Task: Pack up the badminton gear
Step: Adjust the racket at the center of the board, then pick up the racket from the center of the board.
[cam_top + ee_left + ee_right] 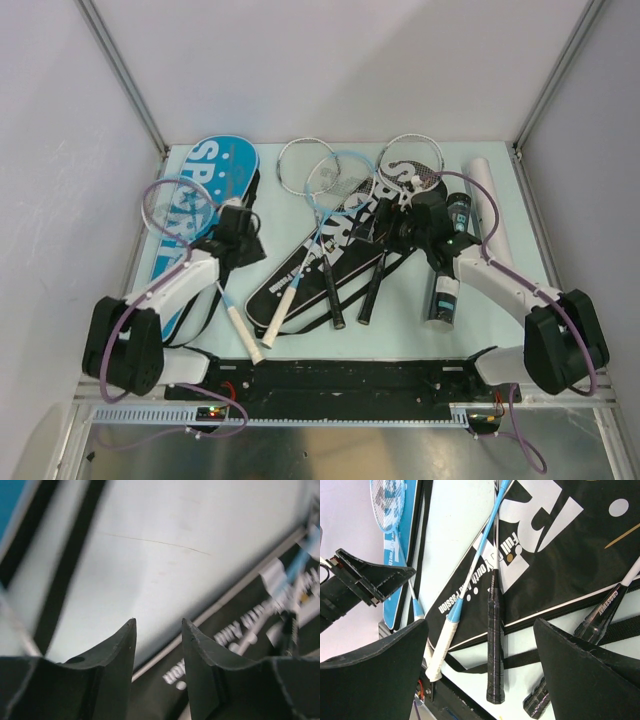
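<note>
A blue "SPORT" bag [215, 180] lies at the left with a white-handled racket [232, 310] on it. A black "SPORT" bag [335, 245] lies in the middle under several rackets [330, 270]. My left gripper [240, 235] hovers between the two bags, jaws apart [158, 622] and empty, over bare table beside the black bag [240, 625]. Open wide over the black bag's right end, my right gripper [405, 225] holds nothing. In its wrist view [480, 625] are a white-handled racket [447, 630] and a black handle [495, 630]. Black shuttle tubes [443, 300] lie at the right.
A white tube [490, 200] lies along the right edge of the table [400, 335], next to another black tube [458, 212]. Black bag straps [385, 275] trail toward the front. Grey walls enclose the back and both sides.
</note>
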`<action>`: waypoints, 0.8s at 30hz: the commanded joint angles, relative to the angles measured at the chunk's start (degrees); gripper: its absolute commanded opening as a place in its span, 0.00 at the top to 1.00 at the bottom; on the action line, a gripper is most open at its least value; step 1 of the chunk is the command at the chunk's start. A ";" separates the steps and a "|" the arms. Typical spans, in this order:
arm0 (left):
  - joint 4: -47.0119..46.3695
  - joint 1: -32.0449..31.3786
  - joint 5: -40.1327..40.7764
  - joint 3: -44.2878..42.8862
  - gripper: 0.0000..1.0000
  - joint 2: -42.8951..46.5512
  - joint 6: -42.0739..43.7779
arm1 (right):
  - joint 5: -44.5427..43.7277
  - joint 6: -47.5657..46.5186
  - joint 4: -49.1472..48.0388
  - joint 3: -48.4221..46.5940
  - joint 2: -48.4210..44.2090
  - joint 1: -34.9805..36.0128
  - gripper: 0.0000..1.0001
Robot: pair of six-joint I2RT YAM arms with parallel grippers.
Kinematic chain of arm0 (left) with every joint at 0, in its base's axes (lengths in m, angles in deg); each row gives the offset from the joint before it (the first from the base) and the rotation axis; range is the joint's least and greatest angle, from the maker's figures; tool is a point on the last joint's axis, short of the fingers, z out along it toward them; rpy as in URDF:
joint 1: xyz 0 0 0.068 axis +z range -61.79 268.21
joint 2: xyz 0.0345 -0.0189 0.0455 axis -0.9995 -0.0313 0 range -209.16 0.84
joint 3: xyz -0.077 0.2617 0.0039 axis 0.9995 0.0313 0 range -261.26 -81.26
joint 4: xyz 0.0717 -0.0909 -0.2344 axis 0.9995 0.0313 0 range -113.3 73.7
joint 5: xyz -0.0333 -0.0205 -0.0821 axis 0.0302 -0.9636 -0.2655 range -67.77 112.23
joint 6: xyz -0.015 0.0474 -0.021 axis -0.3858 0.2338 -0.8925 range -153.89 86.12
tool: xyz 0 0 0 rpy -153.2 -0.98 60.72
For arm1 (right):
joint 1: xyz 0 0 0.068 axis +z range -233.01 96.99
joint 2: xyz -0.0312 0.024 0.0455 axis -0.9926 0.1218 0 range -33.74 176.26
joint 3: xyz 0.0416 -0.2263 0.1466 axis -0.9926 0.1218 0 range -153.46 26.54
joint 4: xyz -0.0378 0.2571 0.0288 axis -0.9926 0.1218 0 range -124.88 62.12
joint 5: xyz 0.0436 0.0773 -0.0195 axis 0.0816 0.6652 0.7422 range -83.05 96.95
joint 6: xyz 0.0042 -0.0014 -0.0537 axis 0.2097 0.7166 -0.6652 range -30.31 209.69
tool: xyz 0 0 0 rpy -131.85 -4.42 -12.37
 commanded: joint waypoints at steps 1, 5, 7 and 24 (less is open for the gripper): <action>-0.11 6.35 12.46 5.13 0.55 5.83 -10.63 | -1.10 -1.92 -0.29 -0.23 -3.38 0.00 0.08; 4.05 10.82 18.23 6.26 0.57 5.33 -15.23 | -1.44 -2.92 0.58 -0.23 -4.15 -0.30 0.08; 6.76 11.81 21.53 6.34 0.57 4.70 -16.89 | -1.34 -3.29 0.69 -0.23 -4.26 -0.59 0.08; 5.53 17.54 16.87 6.78 0.73 -4.87 -22.27 | -2.18 -4.37 1.07 -0.23 -4.93 -1.12 0.09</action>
